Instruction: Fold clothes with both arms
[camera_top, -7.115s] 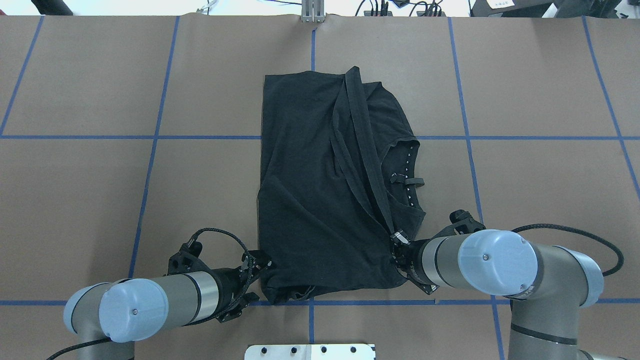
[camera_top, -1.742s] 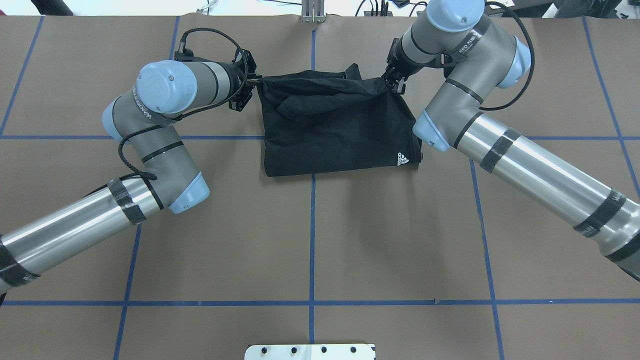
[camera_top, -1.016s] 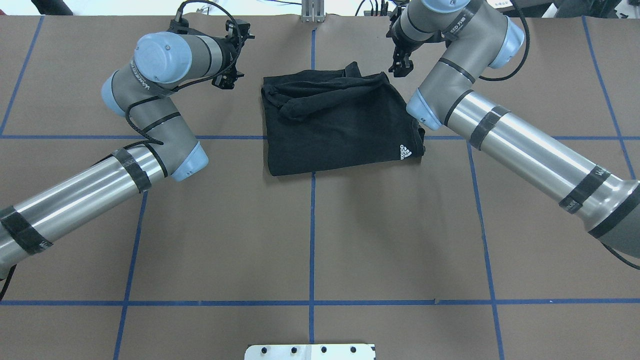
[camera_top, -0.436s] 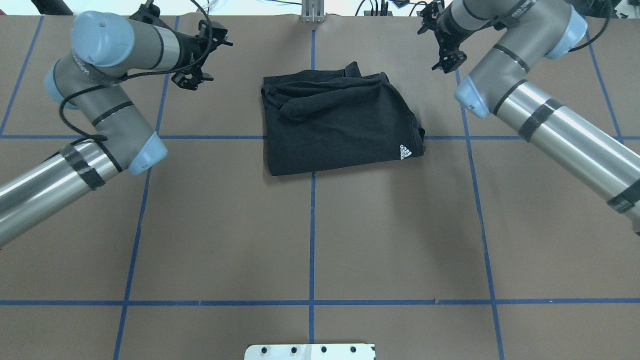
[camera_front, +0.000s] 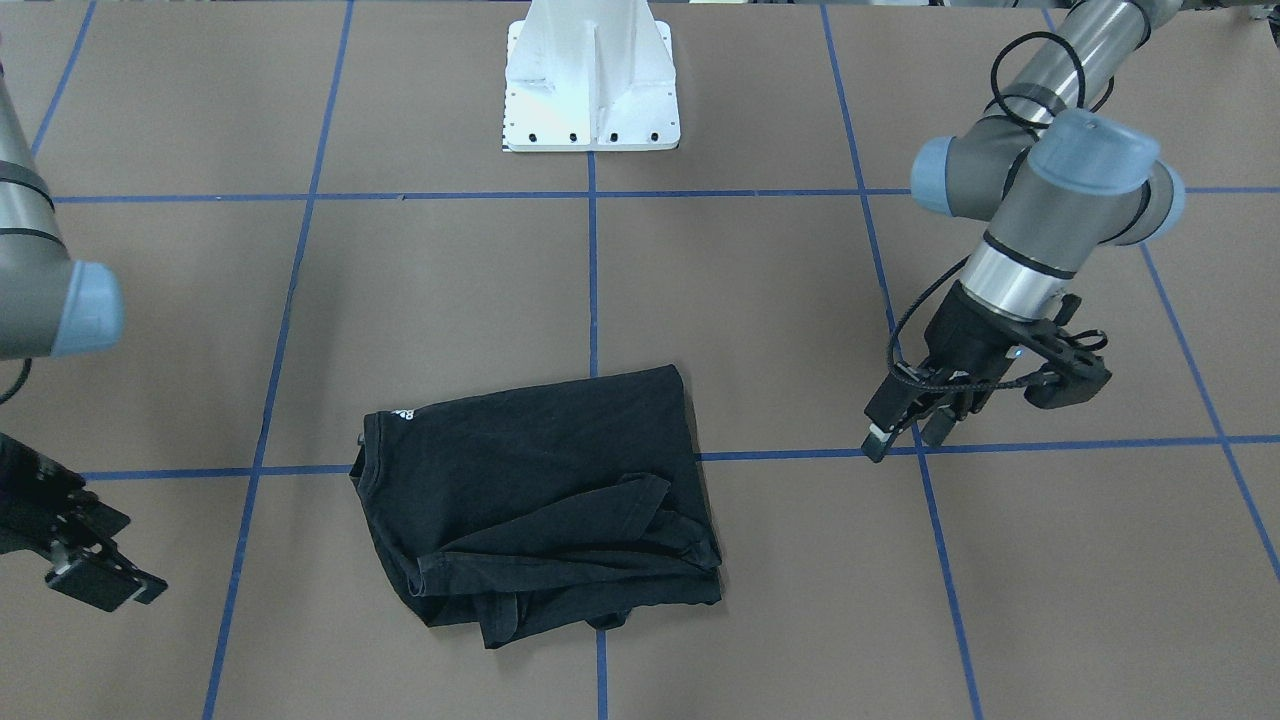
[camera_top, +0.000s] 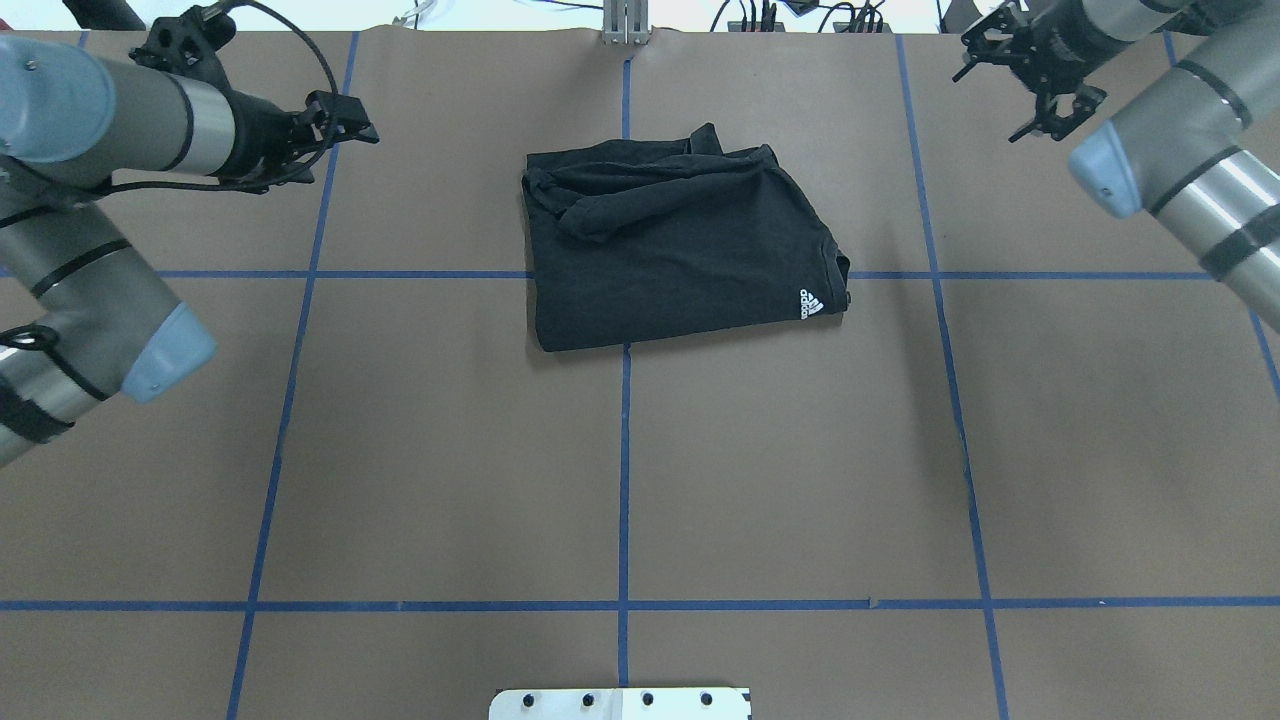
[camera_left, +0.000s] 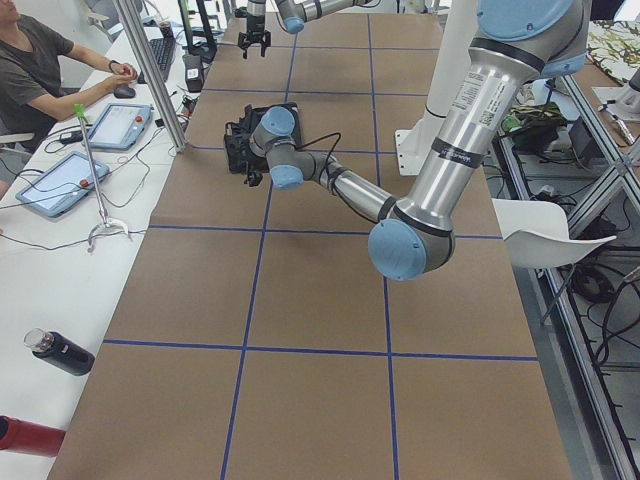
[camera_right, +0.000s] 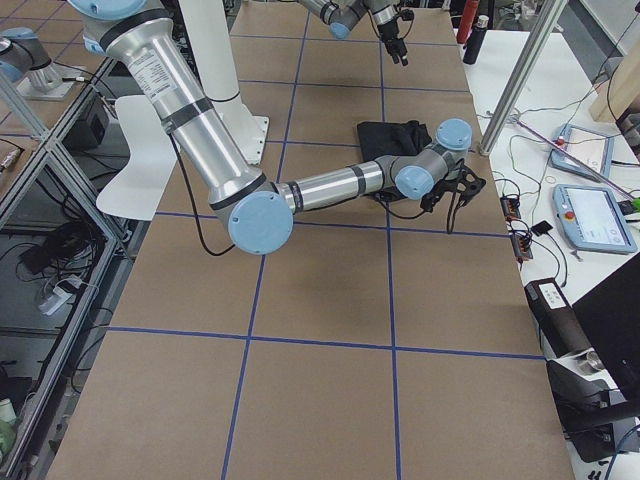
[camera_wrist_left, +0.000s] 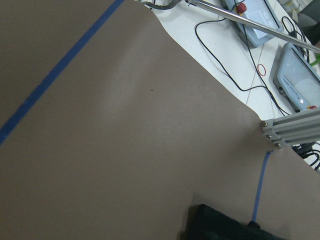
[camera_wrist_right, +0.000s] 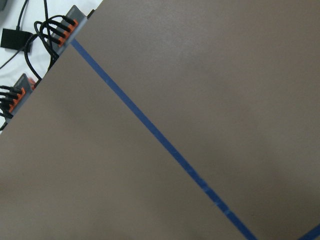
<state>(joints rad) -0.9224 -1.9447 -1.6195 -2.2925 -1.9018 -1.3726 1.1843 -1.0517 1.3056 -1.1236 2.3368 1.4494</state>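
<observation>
One black T-shirt (camera_top: 680, 250) lies folded into a rough rectangle on the brown surface (camera_top: 430, 450). It sits well out from the white base plate (camera_top: 620, 703), astride the blue tape line (camera_top: 624, 480) that runs straight away from that plate.

Neither pincer touches the garment. The left pincer (camera_top: 352, 118) stands well apart from it, off to the robot's left of the plate's centre line and about as far from the plate as the shirt's far edge. Its jaws are spread and hold nothing. The right pincer (camera_top: 1055, 110) stands well apart on the opposite side, a little farther from the plate again, likewise released and empty.

A small white logo (camera_top: 811, 303) shows on the top layer, at the corner nearer the plate on the right arm's side. A bunched roll of cloth (camera_top: 640, 195) runs along the edge farthest from the plate, and the folded layers cover whatever is beneath.

In the front-facing view the frame edge cuts the right pincer (camera_front: 95, 575), but its fingertips can be made out there. The left wrist view catches only a dark corner of the shirt at its lower edge. In the left side view the left arm's wrist covers part of the garment.

The left arm (camera_top: 90, 230) is bent at the elbow, and its wrist section points toward the centre line. The front-facing view shows its pincer (camera_front: 905, 438) angled down at the surface. The right arm (camera_top: 1180, 170) reaches away from the plate, its wrist turned back toward the centre line.
</observation>
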